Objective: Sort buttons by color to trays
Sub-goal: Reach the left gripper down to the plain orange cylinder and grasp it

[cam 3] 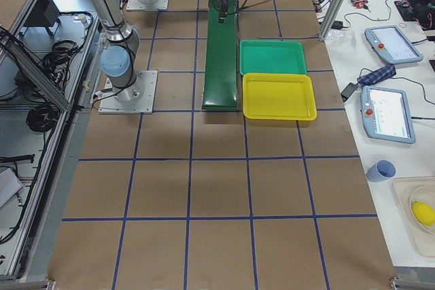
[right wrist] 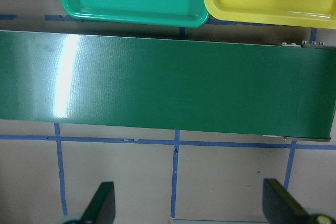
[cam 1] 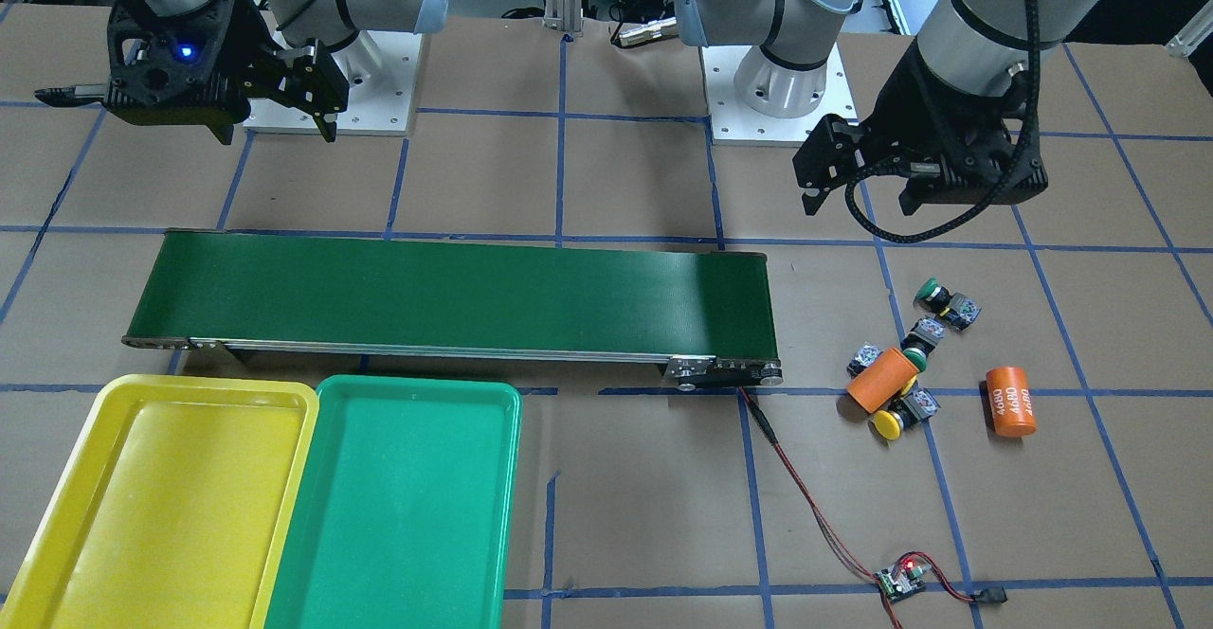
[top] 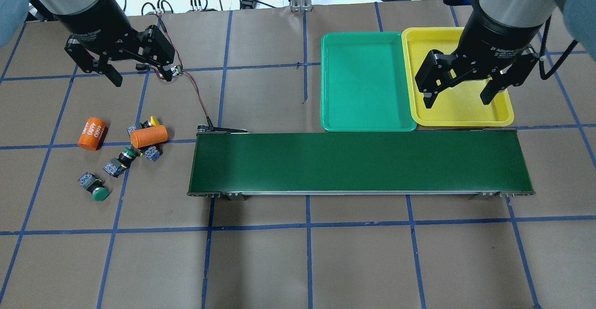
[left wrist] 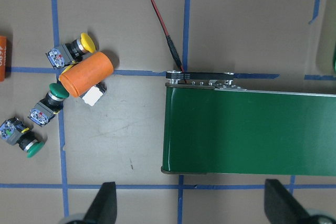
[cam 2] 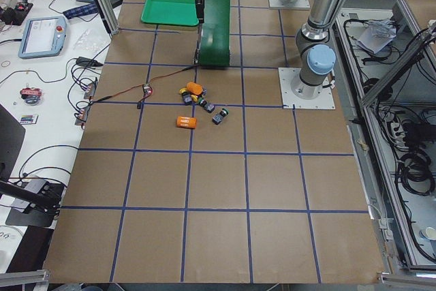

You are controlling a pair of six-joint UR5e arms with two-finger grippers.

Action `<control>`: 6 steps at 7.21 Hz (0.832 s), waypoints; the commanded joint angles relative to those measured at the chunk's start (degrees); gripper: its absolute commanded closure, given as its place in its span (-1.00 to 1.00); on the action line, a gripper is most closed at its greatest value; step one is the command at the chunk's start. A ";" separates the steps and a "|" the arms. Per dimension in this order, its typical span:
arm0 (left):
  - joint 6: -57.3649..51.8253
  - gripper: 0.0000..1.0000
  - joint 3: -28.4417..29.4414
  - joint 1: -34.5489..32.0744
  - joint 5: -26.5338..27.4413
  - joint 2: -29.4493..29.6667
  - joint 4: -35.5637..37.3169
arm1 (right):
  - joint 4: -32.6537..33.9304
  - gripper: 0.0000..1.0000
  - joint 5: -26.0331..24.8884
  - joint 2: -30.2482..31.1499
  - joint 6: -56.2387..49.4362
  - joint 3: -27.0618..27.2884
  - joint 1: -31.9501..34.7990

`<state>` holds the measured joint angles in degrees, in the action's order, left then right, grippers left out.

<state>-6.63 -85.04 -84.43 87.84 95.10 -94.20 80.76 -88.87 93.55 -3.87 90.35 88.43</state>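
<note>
both grippers hang high, holding nothing. the left gripper (top: 139, 74), fingers spread wide, is up beyond the conveyor belt (top: 358, 162) at its end on the robot's left. the right gripper (top: 457, 98), just as wide apart, is up by the belt's other end.

the four buttons lie on the brown paper past that left end. one yellow button (left wrist: 71, 51) touches an orange cylinder (left wrist: 86, 73), and a second yellow button (top: 151, 153) is half hidden under it. a green button (left wrist: 50, 103) lies just beside it, and the other green button (left wrist: 21, 137) lies farthest from the belt.

the green tray (top: 363, 81) and the yellow tray (top: 447, 111) sit side by side along the belt's long edge away from the robot, toward its right end.
</note>
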 commanded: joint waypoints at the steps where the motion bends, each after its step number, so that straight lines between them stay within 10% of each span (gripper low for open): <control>1: -15.70 -1.00 -1.00 3.12 0.66 7.69 7.30 | -0.08 -1.00 -0.33 0.05 -0.09 0.00 0.08; 6: -48.06 -1.00 -12.83 5.75 15.16 17.74 28.29 | 0.44 -1.00 -0.51 0.05 -0.18 0.09 0.08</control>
<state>-47.26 -93.55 -80.28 100.05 111.36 -74.33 80.93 -89.23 93.58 -3.96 90.44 88.49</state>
